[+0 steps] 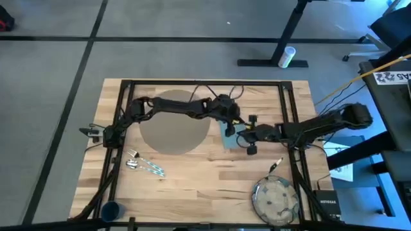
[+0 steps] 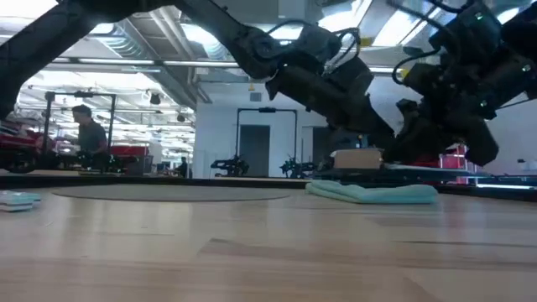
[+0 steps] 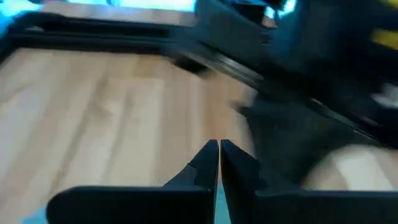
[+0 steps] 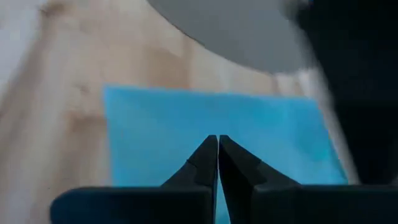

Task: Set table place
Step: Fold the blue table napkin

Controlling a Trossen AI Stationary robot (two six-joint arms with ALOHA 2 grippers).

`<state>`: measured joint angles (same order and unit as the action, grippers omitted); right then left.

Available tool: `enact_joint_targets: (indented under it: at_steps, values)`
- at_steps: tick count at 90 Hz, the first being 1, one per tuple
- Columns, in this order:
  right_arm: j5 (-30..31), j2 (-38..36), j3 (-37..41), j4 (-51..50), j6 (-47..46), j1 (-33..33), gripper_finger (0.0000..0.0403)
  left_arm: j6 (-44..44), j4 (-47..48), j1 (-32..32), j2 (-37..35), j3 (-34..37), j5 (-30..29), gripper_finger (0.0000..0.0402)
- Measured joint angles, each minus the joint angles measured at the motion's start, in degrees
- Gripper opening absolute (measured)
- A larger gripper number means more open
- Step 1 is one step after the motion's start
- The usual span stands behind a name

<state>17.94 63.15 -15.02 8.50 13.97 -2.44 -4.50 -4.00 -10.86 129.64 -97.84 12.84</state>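
Observation:
The teal napkin (image 1: 228, 140) lies flat on the table (image 1: 205, 183), just right of the round grey placemat (image 1: 172, 127). My right gripper (image 4: 217, 140) hovers shut above the napkin (image 4: 186, 137), reaching in from the table's right. My left gripper (image 3: 219, 147) is shut too, stretched over the placemat to the napkin's far-right part, with the napkin under its tips. In the low view the napkin (image 2: 373, 193) rests on the wood, both arms dark above it. The speckled plate (image 1: 276, 199) sits at the near right and the dark-blue cup (image 1: 111, 210) at the near left.
Silver cutlery (image 1: 144, 166) lies near the placemat's near-left side, and one more piece (image 1: 276, 164) lies just beyond the plate. The black frame rails (image 1: 205, 82) run along the table's far edge and sides. Bare wood shows at the near middle.

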Motion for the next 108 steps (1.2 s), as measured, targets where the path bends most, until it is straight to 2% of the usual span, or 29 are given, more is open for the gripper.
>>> enact_joint_targets:
  at_steps: [10,24,42,56,77,87,108]
  values:
    - [0.18,-2.14,-0.01,-3.73,-1.79,0.23,0.0000,-0.43,0.45,1.30,0.00,0.00,-1.54,0.0000]
    - [-3.24,-2.25,-0.03,-7.54,-4.96,-0.22,0.0000,0.05,1.47,0.37,0.00,0.00,-4.26,0.0000]
    - [-0.93,-2.25,-0.01,-10.48,-6.52,-5.13,0.0000,-1.68,8.34,-0.92,0.00,0.00,-11.79,0.0000]
    - [0.55,-2.14,-0.01,-11.05,-9.54,-9.19,0.0000,-1.68,10.51,-1.30,0.00,0.00,-12.07,0.0000]
    - [3.91,-2.02,-0.03,-15.64,-14.36,-13.03,0.0000,-1.88,6.92,-1.23,0.87,-0.07,-12.06,0.0000]
    - [6.51,-1.92,-0.01,-15.81,-15.16,-14.10,0.0000,-1.89,4.70,-1.07,2.21,-0.07,-12.07,0.0000]
    - [7.98,-1.90,-0.03,-13.00,-15.19,-14.10,0.0000,-2.33,3.51,-1.34,3.69,-0.07,-12.03,0.0000]
